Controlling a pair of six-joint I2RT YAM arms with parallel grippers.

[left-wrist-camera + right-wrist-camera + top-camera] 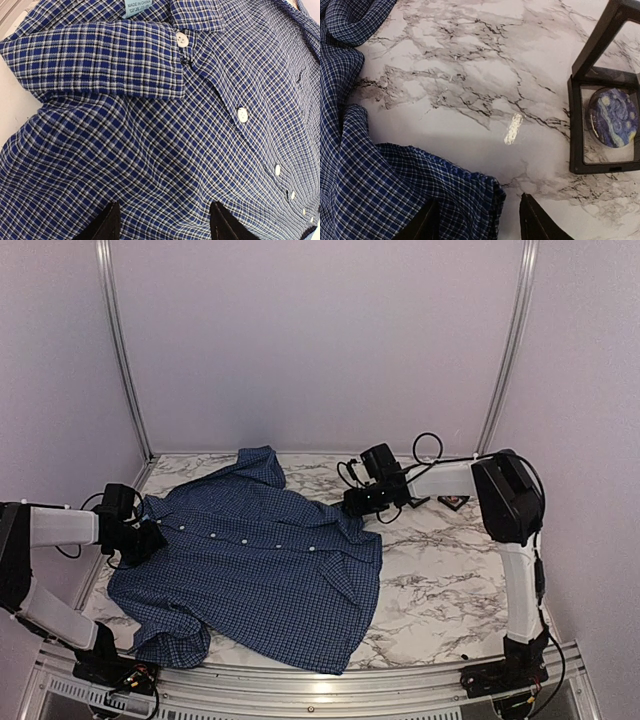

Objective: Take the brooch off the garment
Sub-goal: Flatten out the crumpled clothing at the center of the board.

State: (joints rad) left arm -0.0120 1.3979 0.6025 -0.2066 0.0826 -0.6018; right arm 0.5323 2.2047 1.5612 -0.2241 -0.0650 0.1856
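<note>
My white left arm [65, 528] lies low and bent, its black two-finger left gripper [162, 222] spread (tips well apart), while my white right arm [440, 480] folds inward, right gripper [477, 220] likewise parted.

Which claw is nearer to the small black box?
Right. The right claw is at the edge of the shirt, with the box close beside it; the left claw is over the collar, across the shirt.

Grey-veined white marble table [440, 580] and surroundings.
Black square frame box [576, 125] at right of right wrist view, lid raised, holding 1 blue-and-yellow swirled disc [614, 117]; 2 metal posts [118, 350] at upper left and upper right of top view.
</note>
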